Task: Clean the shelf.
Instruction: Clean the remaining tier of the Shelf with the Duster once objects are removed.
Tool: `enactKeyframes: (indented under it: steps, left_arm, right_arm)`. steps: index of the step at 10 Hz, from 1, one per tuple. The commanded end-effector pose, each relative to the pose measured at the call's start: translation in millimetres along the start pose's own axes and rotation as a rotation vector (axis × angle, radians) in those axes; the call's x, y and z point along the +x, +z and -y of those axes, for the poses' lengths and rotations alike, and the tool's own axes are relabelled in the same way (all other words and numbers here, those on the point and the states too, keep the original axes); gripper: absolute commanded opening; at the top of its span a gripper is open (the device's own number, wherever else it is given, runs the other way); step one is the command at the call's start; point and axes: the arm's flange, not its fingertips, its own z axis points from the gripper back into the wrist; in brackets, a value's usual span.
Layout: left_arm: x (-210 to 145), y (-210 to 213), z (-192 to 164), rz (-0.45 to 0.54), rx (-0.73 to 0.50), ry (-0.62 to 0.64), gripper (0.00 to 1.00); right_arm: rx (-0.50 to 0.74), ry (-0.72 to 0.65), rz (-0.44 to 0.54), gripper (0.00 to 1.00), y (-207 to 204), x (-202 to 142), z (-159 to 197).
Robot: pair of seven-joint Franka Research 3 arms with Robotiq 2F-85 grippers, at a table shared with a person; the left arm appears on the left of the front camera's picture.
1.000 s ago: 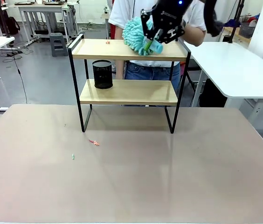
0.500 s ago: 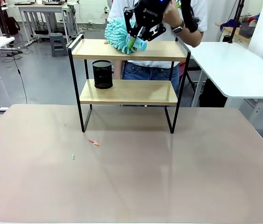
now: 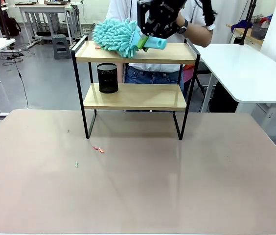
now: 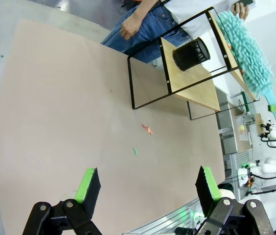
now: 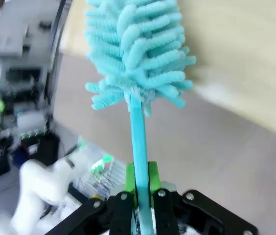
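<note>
Right gripper (image 3: 145,41), clenched on a fluffy teal duster (image 3: 113,35), works the black-framed wooden two-tier shelf's (image 3: 128,55) top board (image 3: 177,52). Lower board (image 3: 138,97) beneath it looks clear of litter. Left gripper (image 4: 148,182) hangs released.

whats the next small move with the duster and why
Probably sweep the duster a little farther left along the top board of the shelf: the right gripper is shut on its handle, the head sits over the board's left part, and a strip beyond it looks uncovered.
</note>
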Motion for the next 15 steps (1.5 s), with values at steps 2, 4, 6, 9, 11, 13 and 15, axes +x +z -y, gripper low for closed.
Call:
enactKeyframes:
  steps: [2, 4, 6, 9, 11, 13, 15]
  left_arm:
    - [-1, 0, 1, 0.008, -0.015, -0.017, 1.0]
    - [-1, 0, 1, 0.008, -0.015, -0.017, 1.0]
    - [-1, 0, 1, 0.008, -0.015, -0.017, 1.0]
    - [-1, 0, 1, 0.008, -0.015, -0.017, 1.0]
    - [-1, 0, 1, 0.008, -0.015, -0.017, 1.0]
    - [-1, 0, 1, 0.008, -0.015, -0.017, 1.0]
    - [-1, 0, 1, 0.008, -0.015, -0.017, 1.0]
  right_arm:
    - [0.205, 0.113, -0.188, 0.12, 27, -60, 31]
    - [0.342, 0.163, -0.295, 0.12, 49, -105, 56]
    - [0.46, 0.192, -0.252, 0.12, 70, -143, 83]
    - [0.589, 0.25, -0.179, 0.12, 85, -178, 108]
    - [0.662, 0.192, -0.014, 0.12, 108, -221, 149]
    - [0.71, -0.013, 0.307, 0.12, 124, -320, 215]
    - [0.743, -0.31, 0.476, 0.12, 95, -401, 263]
